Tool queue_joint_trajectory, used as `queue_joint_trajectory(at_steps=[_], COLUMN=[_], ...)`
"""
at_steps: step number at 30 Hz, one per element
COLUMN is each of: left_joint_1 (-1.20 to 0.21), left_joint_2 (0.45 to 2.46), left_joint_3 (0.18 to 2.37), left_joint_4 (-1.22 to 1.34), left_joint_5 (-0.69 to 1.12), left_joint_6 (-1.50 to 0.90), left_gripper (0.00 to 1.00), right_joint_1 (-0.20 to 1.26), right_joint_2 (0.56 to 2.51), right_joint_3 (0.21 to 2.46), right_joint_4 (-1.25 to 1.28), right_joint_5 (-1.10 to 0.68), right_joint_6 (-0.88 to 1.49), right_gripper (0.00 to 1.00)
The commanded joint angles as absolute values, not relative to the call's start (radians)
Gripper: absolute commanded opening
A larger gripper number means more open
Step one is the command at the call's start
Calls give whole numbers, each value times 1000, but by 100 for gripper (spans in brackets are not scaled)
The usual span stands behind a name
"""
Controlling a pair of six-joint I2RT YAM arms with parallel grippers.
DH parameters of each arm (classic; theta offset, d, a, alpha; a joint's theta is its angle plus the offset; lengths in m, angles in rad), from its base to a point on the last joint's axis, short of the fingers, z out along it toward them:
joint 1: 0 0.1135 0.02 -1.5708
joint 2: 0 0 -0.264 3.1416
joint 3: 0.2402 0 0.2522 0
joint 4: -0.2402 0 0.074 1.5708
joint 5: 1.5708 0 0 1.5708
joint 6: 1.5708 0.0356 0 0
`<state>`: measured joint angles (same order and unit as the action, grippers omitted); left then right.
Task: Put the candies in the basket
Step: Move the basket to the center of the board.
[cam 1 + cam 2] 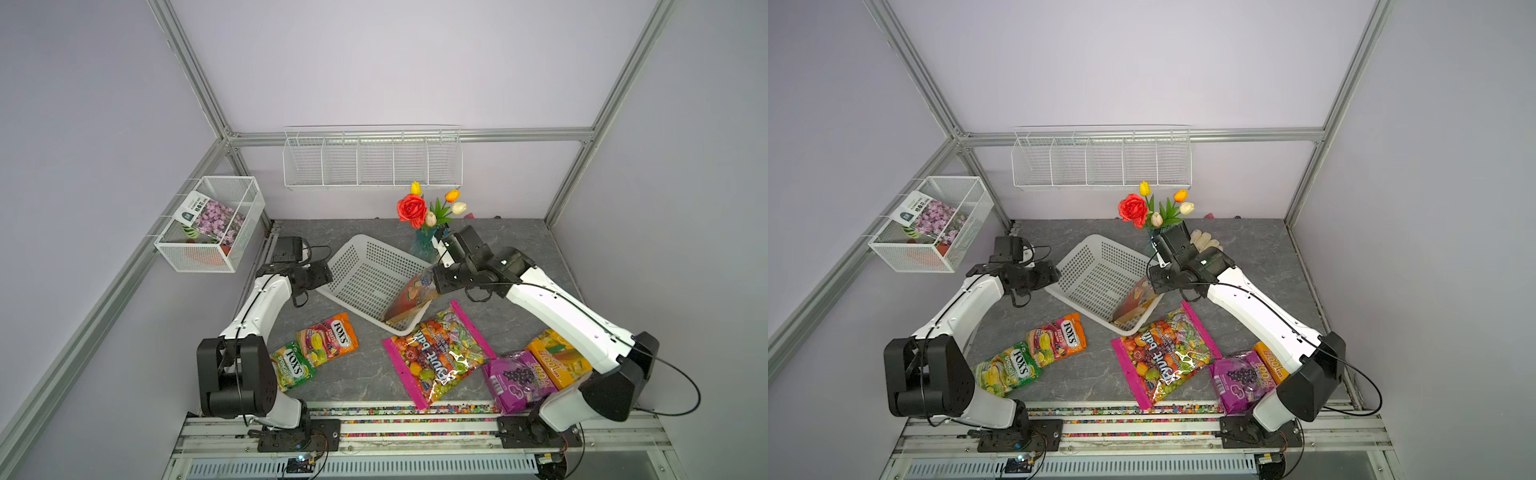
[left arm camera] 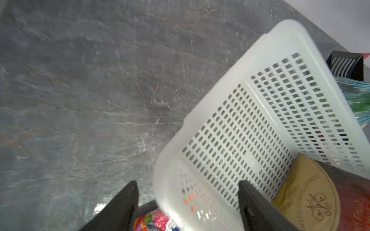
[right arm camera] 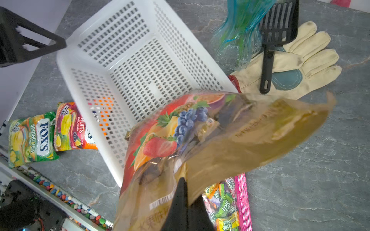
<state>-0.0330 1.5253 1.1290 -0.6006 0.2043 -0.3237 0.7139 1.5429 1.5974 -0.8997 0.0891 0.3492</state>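
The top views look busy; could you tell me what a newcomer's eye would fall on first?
The red-gold bag, pinched by the right gripper, dips into the white basket's near corner at mid-table. Behind it stands a bright bouquet; five more glossy bags lie along the front.

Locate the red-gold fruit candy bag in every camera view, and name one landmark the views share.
Top view: the red-gold fruit bag slants over the near corner of the basket, right of centre.
Top view: same bag, same corner, nearer centre.
Left wrist: lower right corner, gold seal showing.
Right wrist: fills the lower middle, the right gripper with jaws shut on it.
Shared landmark: the white basket.
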Motion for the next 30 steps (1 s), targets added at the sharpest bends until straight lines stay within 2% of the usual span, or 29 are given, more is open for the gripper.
queue_joint_trajectory(at_steps=[1,3,6,9,12,15,22,25,26,28,30], left_joint_1=[-44,-55,-63,-63,-63,-63,-63,-63,-63,-63,-63], left_joint_2=[1551,1550,1543,1527,1527,1586,1774,1840,1849,1853,1849], left_joint_3=[1087,1072,1062,1095,1162,1217,1333,1378,1377,1363,1344], left_joint_4=[-577,-553,-513,-493,-482,-458,-420,-443,-436,-430,-433], left_joint_5=[284,314,348,302,214,126,158,203,246,297,277], left_joint_6=[-342,-341,-344,-351,-341,-321,-165,-105,-84,-65,-69], left_gripper=[70,68,70,76,77,77,77,72,66,60,53], right_joint_1=[716,716,716,716,716,718,726,728,727,728,728], right_joint_2=[1518,1522,1526,1532,1537,1531,1516,1512,1511,1509,1506], right_joint_3=[1669,1702,1748,1784,1787,1765,1754,1750,1749,1748,1749], right_joint_4=[-871,-864,-861,-879,-896,-888,-864,-853,-851,-849,-845], right_joint_5=[41,17,-8,-11,-18,-32,-44,-44,-45,-44,-46], right_joint_6=[316,312,301,293,297,307,322,323,324,324,325], right_gripper=[0,0,0,0,0,0,0,0,0,0,0])
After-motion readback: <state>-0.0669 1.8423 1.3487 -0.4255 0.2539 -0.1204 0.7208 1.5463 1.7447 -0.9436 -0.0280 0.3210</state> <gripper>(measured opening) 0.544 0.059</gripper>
